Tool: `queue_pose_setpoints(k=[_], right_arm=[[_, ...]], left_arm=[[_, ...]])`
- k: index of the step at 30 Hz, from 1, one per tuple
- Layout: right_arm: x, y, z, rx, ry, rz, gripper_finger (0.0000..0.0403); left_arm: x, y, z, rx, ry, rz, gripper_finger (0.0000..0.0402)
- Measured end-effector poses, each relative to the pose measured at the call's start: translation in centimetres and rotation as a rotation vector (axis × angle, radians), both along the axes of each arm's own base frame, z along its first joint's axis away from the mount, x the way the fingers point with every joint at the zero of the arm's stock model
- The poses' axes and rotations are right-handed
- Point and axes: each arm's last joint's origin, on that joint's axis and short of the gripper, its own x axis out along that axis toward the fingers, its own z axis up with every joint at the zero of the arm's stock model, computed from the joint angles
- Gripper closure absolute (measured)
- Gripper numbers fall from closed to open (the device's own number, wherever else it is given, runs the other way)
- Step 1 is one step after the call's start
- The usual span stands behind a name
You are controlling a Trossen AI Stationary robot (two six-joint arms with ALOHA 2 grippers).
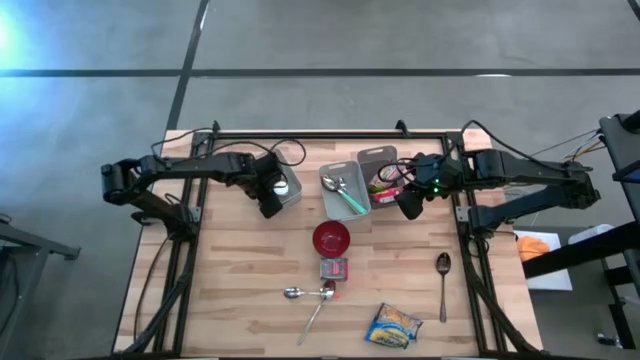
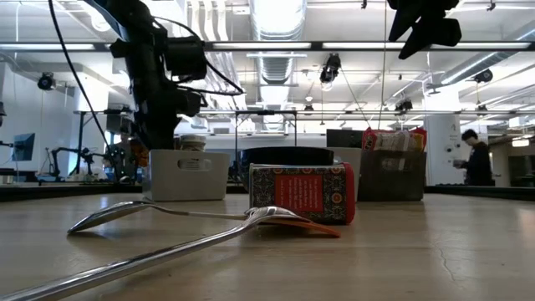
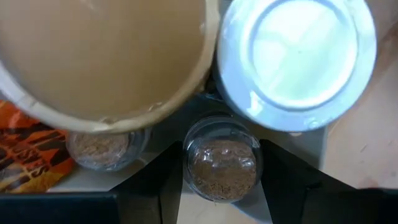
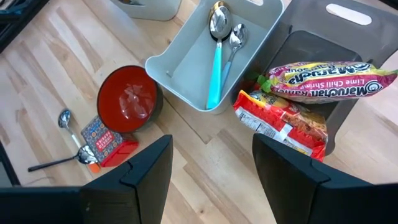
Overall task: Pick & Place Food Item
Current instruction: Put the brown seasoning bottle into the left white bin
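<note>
Grey concrete floor (image 1: 400, 40); ceiling strip lights (image 2: 276, 46).

Two dark arms are showing in the high view, the left arm (image 1: 190, 170) across the upper left of the frame and the right arm (image 1: 520, 175) across the upper right. Both are black, jointed, boxy at the links, with black cables looping along them. A small green light is glowing on the right arm's wrist. In both wrist views, two matte black fingers (image 4: 292, 174) are filling the bottom edge.
</note>
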Motion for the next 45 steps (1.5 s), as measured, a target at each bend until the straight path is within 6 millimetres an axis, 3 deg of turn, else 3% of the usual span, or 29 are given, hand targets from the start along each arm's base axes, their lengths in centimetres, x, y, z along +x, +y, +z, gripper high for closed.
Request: queue_pose_setpoints(k=[21,35,45], right_arm=[[0.0,0.0,0.0,-0.003,0.001,0.004,0.0183],[0.0,0.0,0.0,-0.002,0.001,0.002,0.0183],[0.0,0.0,0.0,-0.003,0.001,0.004,0.0183]], left_arm=[[-0.8,-0.2,-1.8,0.010,0.037,-0.007,0.0233],[-0.9,-0.3,-1.9,-0.004,0.032,-0.012,0.0223],[-1.2,-0.5,-2.1,-0.045,0.065,-0.015,0.0139]])
